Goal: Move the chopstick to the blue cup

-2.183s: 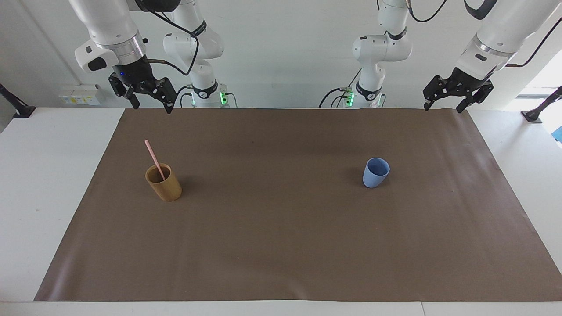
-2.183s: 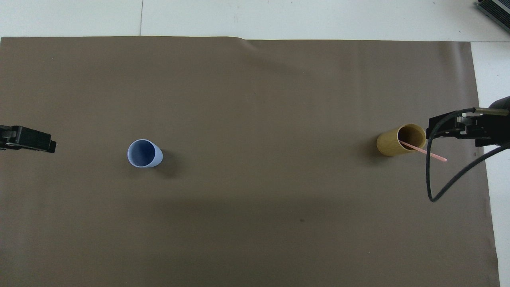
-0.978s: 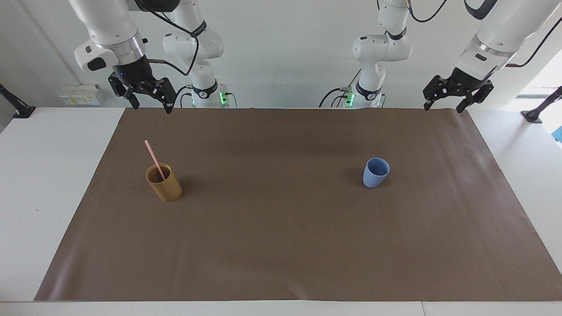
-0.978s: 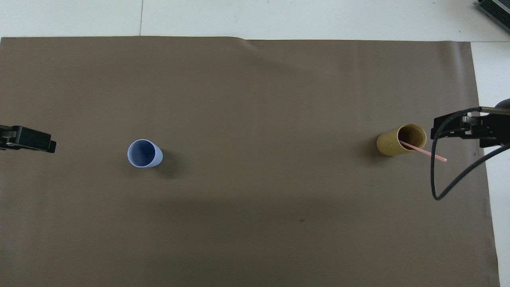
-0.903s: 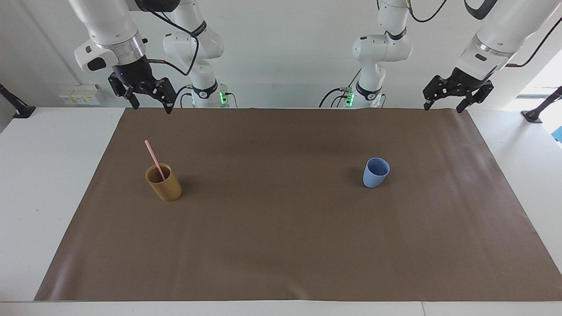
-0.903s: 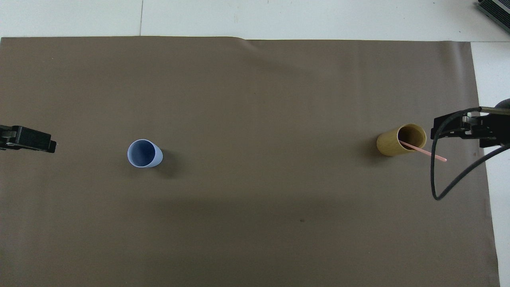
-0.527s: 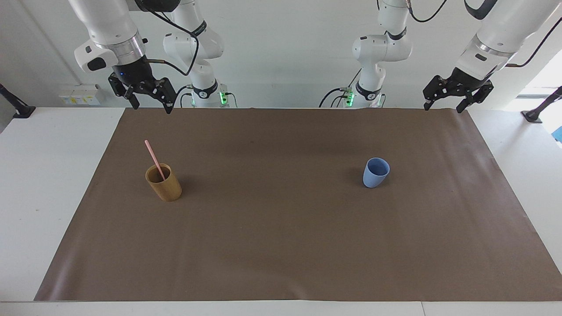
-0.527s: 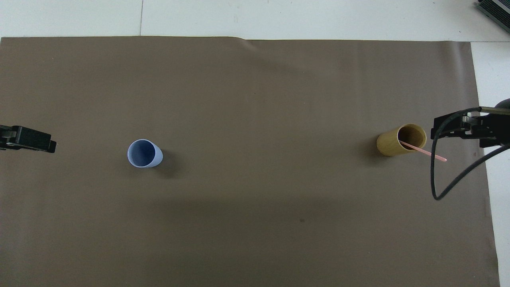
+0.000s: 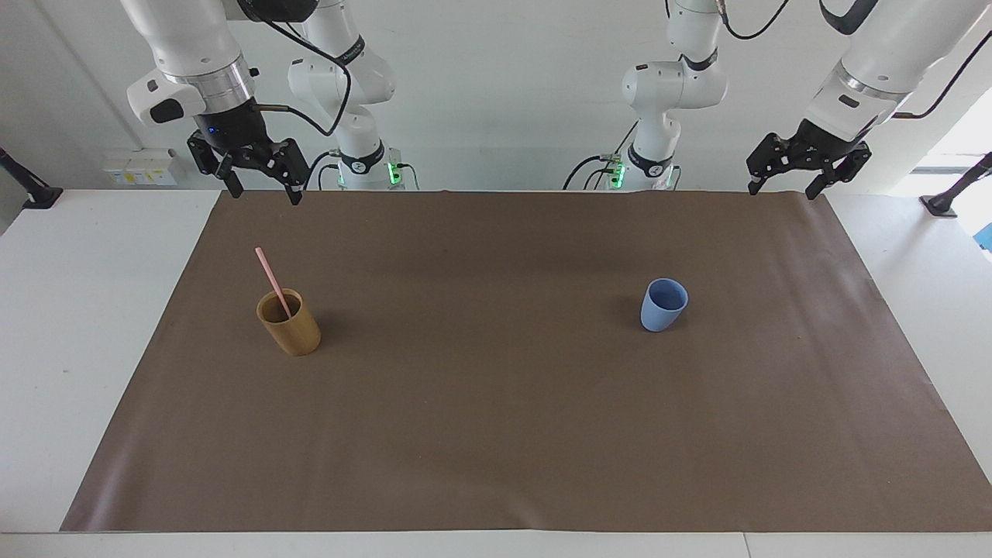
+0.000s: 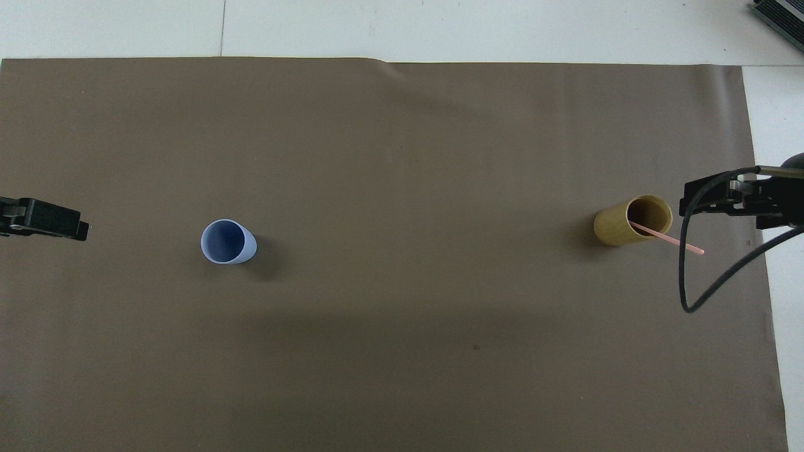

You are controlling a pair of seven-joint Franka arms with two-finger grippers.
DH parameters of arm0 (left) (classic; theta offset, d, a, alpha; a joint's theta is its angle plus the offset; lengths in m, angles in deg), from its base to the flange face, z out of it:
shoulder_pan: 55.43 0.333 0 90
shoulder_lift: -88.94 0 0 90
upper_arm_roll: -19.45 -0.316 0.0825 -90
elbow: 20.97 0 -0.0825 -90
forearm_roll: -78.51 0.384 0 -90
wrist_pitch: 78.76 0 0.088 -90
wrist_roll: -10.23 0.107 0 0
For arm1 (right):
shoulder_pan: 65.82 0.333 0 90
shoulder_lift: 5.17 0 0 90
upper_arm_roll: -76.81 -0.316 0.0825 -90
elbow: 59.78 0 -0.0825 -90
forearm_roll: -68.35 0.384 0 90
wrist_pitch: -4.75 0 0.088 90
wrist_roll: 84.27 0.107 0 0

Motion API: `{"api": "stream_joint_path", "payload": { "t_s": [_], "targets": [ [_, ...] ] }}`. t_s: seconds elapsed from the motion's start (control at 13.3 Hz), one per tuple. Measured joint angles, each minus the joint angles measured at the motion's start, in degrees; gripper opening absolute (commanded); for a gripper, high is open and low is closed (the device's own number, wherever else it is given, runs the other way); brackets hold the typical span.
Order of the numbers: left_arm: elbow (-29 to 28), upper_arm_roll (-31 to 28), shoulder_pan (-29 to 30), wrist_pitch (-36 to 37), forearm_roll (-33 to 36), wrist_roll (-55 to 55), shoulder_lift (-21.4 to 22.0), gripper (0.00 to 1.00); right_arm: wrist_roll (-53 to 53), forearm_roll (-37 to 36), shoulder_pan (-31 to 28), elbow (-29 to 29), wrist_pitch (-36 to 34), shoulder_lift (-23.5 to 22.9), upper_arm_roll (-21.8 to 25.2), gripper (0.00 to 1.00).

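Matt blue cup (image 9: 663,304), wood-look tan cup (image 9: 289,322), smooth matt brown paper mat (image 9: 496,434)

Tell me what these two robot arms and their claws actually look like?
Both arms are glossy white, built of rounded segments, each with a silver ring at the wrist. The right gripper and the left gripper are black, angular, two-fingered claws. Black cables loop along the arms; one hangs beside the right gripper. Green lights glow at both bases, and a small blue light shows above the right gripper.
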Motion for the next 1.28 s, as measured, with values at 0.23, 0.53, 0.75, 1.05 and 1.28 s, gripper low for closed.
{"api": "stream_joint_path", "payload": {
  "t_s": [0.23,0.53,0.75,1.05,1.28],
  "targets": [
    [0.0,0.0,0.0,0.0,0.0,0.0,0.0,1.00,-0.9,0.0,-0.1,0.0,0.3,0.0,0.1,1.00],
    [0.0,0.0,0.0,0.0,0.0,0.0,0.0,1.00,-1.0,0.0,-0.1,-0.1,0.5,0.0,0.1,1.00],
    [0.0,0.0,0.0,0.0,0.0,0.0,0.0,1.00,-1.0,0.0,-0.1,-0.2,0.5,-0.1,0.2,1.00],
    [0.0,0.0,0.0,0.0,0.0,0.0,0.0,1.00,-1.0,0.0,-0.4,-0.5,0.7,-0.1,0.4,1.00],
    [0.0,0.0,0.0,0.0,0.0,0.0,0.0,1.00,-1.0,0.0,-0.7,-0.5,0.8,-0.1,0.5,1.00]
  ]
}}
